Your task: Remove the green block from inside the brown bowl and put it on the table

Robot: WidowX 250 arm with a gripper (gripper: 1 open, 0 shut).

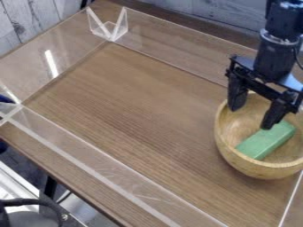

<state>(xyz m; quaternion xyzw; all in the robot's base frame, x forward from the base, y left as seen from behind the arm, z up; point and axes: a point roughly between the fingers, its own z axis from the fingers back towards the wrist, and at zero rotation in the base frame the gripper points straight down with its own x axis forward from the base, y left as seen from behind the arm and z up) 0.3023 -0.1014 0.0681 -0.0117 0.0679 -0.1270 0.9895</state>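
The green block [267,141] lies flat inside the brown bowl [235,146] at the right side of the table [130,106]. My gripper [260,105] hangs over the bowl's far half, pointing down, just above and behind the block. Its two dark fingers [236,96] stand apart and open, with nothing between them. One fingertip reaches down close to the block's upper end; I cannot tell if it touches.
Low clear acrylic walls [71,146] edge the tabletop, with a clear corner bracket [106,25] at the far left. A black cable loop [30,215] lies below the front edge. Bare wood stretches left of the bowl.
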